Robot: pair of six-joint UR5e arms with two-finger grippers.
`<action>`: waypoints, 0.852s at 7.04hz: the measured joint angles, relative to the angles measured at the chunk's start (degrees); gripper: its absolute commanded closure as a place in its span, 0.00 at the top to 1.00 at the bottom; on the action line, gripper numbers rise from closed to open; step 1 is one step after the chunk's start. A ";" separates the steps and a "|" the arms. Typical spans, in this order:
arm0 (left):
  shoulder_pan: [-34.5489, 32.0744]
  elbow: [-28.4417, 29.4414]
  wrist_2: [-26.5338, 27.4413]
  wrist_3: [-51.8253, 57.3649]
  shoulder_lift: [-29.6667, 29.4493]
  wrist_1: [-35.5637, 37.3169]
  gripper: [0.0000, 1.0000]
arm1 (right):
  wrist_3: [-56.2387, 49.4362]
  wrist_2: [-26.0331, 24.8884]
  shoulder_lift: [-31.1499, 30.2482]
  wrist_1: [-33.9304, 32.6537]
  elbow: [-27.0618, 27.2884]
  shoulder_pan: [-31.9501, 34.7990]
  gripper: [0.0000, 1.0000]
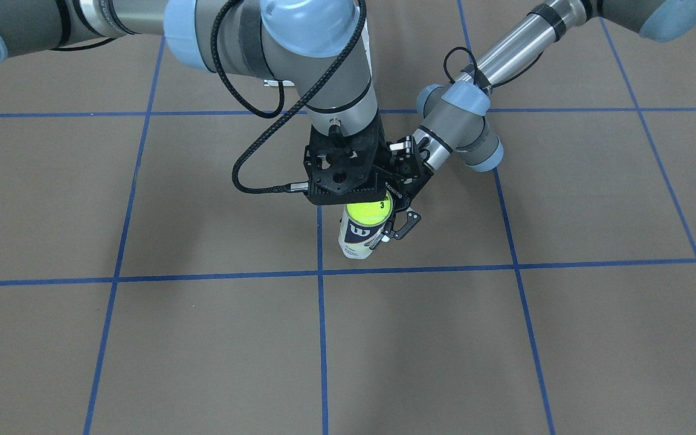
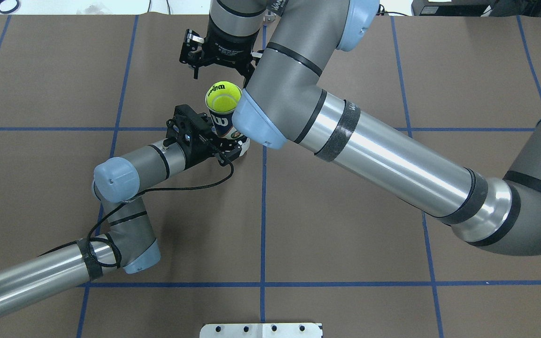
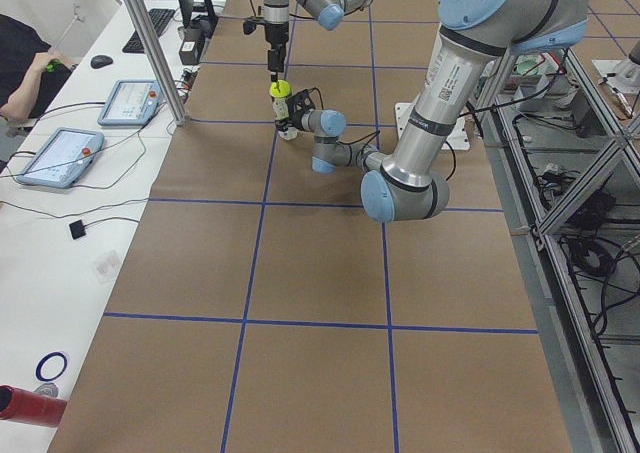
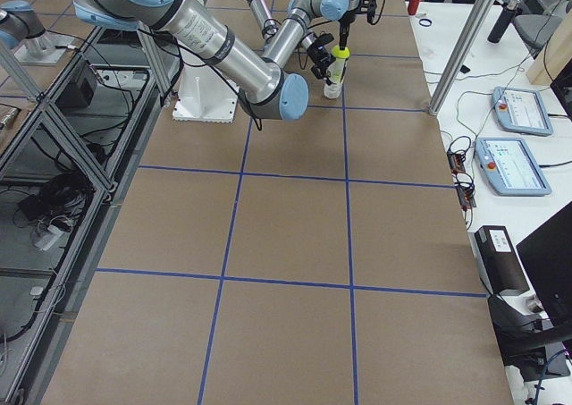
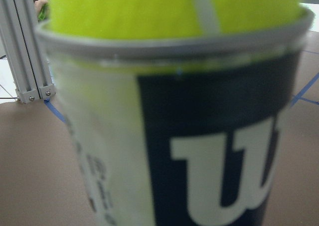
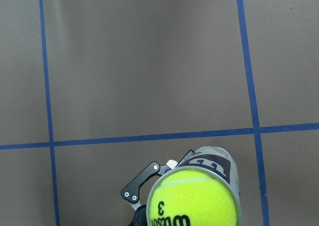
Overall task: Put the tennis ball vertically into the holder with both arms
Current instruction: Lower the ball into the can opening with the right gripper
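Brown table cover gridded with blue tape; on the white bench, two touchscreen pendants, perhaps a tape ring.

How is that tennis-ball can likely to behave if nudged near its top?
Likely tippy: the tennis-ball can stands tall and narrow, with the tennis ball at its rim. Its clear plastic wall probably flexes under the left gripper.

You get even, diffuse light from above in every view; the brown desk shows only faint, soft-edged shadows, the clearest left of centre in the front-facing view. In the overhead view a bright streak of glare runs along the silver tube of the right arm. Your left wrist view is soft: the holder fills the frame out of focus, while the right wrist view is sharp
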 measured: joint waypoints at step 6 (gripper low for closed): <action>0.01 0.00 0.06 0.00 0.03 0.00 0.77 | -1.00 -2.61 -0.99 0.38 0.24 -0.86 0.00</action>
